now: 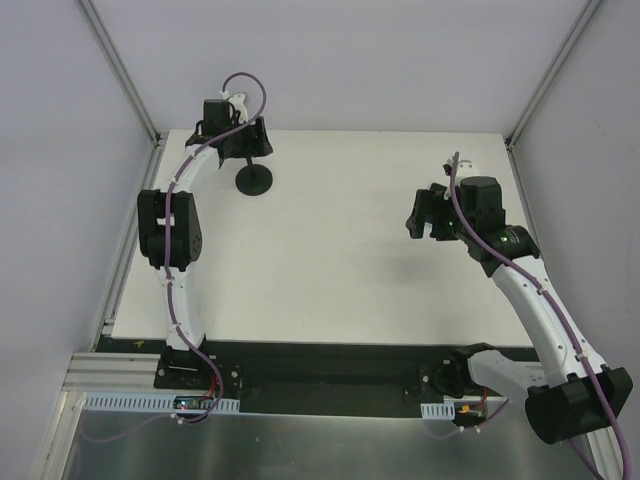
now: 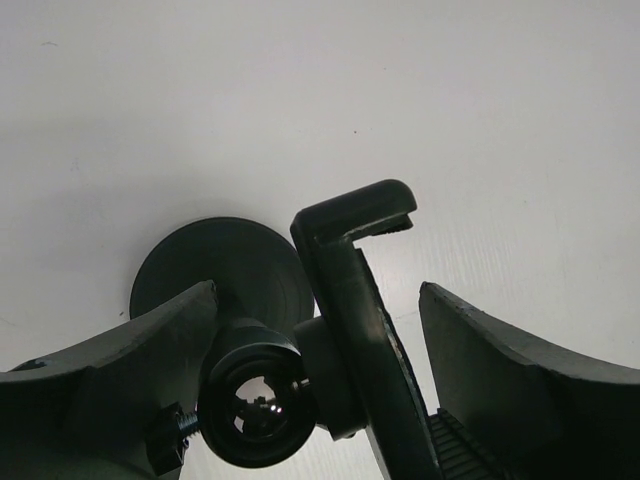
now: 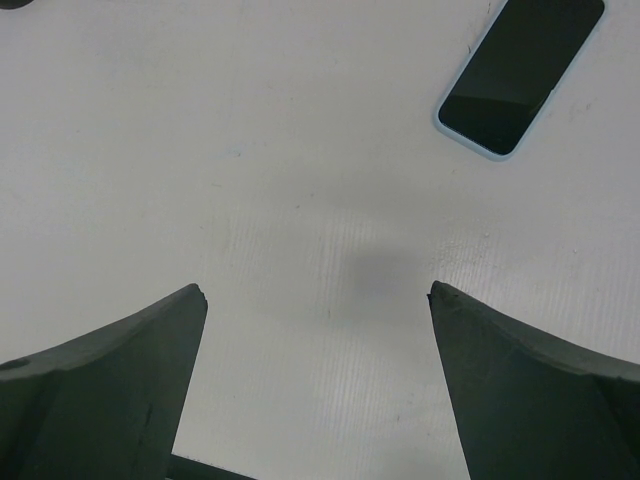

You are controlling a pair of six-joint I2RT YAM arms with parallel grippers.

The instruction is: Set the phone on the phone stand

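The phone (image 3: 520,75), black screen with a light blue rim, lies flat on the white table at the upper right of the right wrist view; the top view does not show it. My right gripper (image 3: 317,288) is open and empty, hovering above bare table short of the phone, and shows at the right in the top view (image 1: 430,215). The black phone stand (image 1: 254,181) stands at the far left. My left gripper (image 1: 245,135) is open around its top: cradle (image 2: 350,260) and ball joint sit between the fingers, with a gap to the right finger (image 2: 500,370). Its disc base (image 2: 215,255) shows below.
The white table (image 1: 330,270) is bounded by aluminium posts and pale walls at the back and sides. A black rail with both arm bases runs along the near edge (image 1: 320,375).
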